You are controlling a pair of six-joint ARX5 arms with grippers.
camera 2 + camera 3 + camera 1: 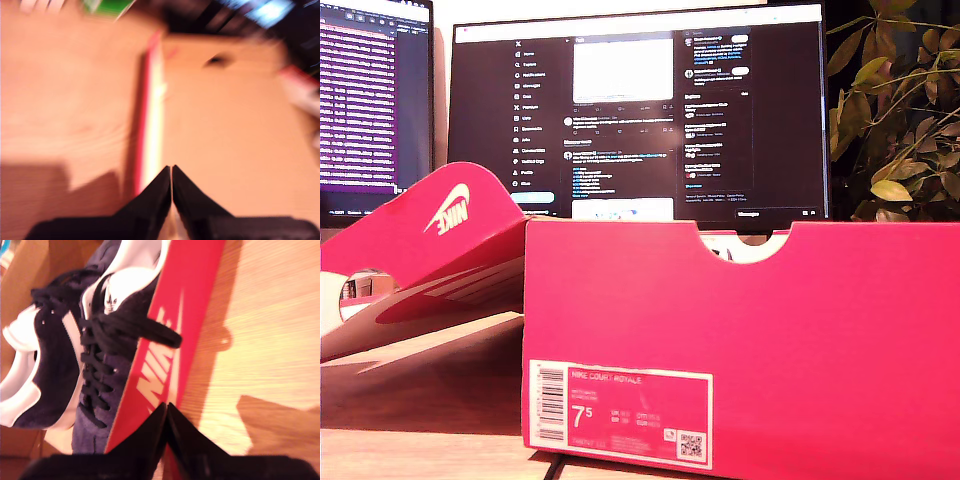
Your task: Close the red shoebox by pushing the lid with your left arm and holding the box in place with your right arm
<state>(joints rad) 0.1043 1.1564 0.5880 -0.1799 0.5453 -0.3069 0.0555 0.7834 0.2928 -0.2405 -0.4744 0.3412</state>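
Red shoebox (740,340) fills exterior view, lid (430,260) hinged open at that view's left (dark sneakers (75,355) inside). Both pincers closed, empty: first gripper (171,172) over lid, second gripper (166,410) by box wall. Brace wall first, then push lid steadily

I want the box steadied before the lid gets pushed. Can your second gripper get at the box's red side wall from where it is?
Probably yes. My second gripper hangs shut just above the red side wall, with nothing between them. The shoes lie inside the box, and the wooden table beside the wall is bare.
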